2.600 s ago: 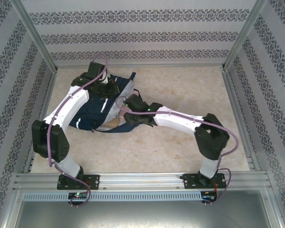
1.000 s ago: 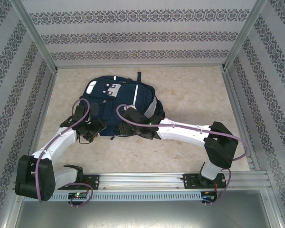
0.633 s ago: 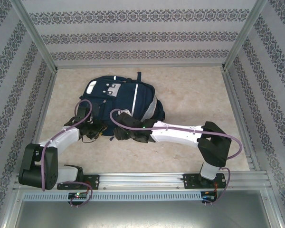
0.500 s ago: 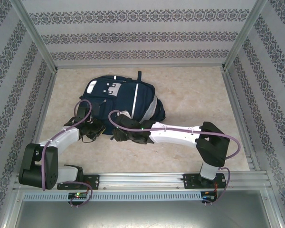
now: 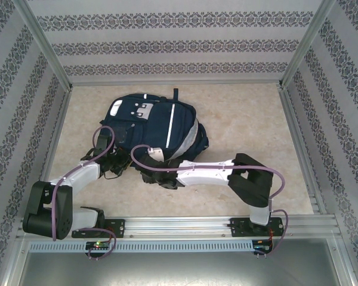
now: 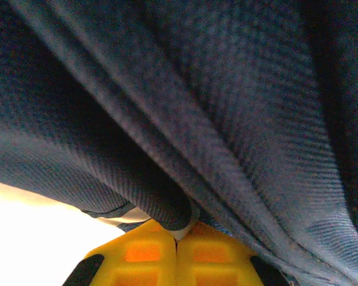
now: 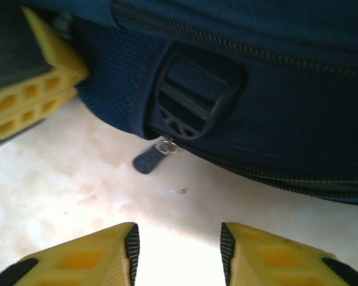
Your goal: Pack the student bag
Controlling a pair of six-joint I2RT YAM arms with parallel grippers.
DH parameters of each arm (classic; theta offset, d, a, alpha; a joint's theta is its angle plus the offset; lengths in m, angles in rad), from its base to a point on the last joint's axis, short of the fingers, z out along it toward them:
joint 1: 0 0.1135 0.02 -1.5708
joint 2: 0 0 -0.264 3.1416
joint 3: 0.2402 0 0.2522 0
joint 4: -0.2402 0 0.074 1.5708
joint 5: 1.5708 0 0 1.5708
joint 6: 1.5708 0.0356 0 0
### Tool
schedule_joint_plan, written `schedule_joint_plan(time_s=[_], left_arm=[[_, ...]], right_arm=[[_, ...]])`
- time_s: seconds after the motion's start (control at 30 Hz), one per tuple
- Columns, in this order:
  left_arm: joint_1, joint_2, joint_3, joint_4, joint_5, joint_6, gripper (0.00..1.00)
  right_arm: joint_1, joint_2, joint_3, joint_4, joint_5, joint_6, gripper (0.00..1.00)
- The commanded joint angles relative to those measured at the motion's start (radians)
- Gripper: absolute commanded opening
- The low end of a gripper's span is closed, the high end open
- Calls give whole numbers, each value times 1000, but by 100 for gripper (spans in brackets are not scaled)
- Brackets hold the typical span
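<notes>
Bag [image 5: 152,122] flat toward worktop's [image 5: 244,119] far left corner. Left arm [image 5: 77,174] low, elbow folded back; left tool [image 6: 176,238] clamped on bag fold. Right arm [image 5: 206,173] stretched low leftward; right tool [image 7: 179,250] apart, facing zip pull [image 7: 148,159] at bag's near side.

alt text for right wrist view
Navy student bag edge with a black strap buckle and zipper pull on the beige table. The right gripper is open before it; the left gripper pinches the bag, upper left.
</notes>
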Motion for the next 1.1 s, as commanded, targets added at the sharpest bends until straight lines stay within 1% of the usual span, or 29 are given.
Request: schedule_joint_plan(time_s=[0.0,0.13,0.23,0.3,0.4,0.6,0.63,0.67,0.7,0.8,0.97,1.07], left_arm=[[-17,-4,-15,81,5,-10,0],[-17,5,-10,72,9,3,0],[-17,2,-4,62,9,13,0],[-17,-1,-2,57,10,16,0],[-16,-5,-1,51,13,20,0],[-17,-5,-2,47,16,23,0],[-17,-5,-2,47,16,23,0],[-17,-5,0,44,15,24,0],[-17,-5,0,43,14,25,0],[-17,1,3,45,9,27,0],[-17,26,12,51,19,29,0],[-17,28,13,49,15,32,0]], right_arm=[[12,66,43,2,63,101,37],[16,139,117,1,69,114,36],[18,190,182,-28,80,127,38],[17,217,213,-49,93,145,41],[13,256,253,-75,100,167,41],[-6,326,329,-195,125,227,40],[-6,329,333,-213,133,232,37],[-6,328,334,-225,139,235,33],[-5,325,331,-231,147,235,31],[-2,310,316,-240,166,237,29],[-6,300,307,-240,158,237,26],[-4,288,295,-240,167,236,14]])
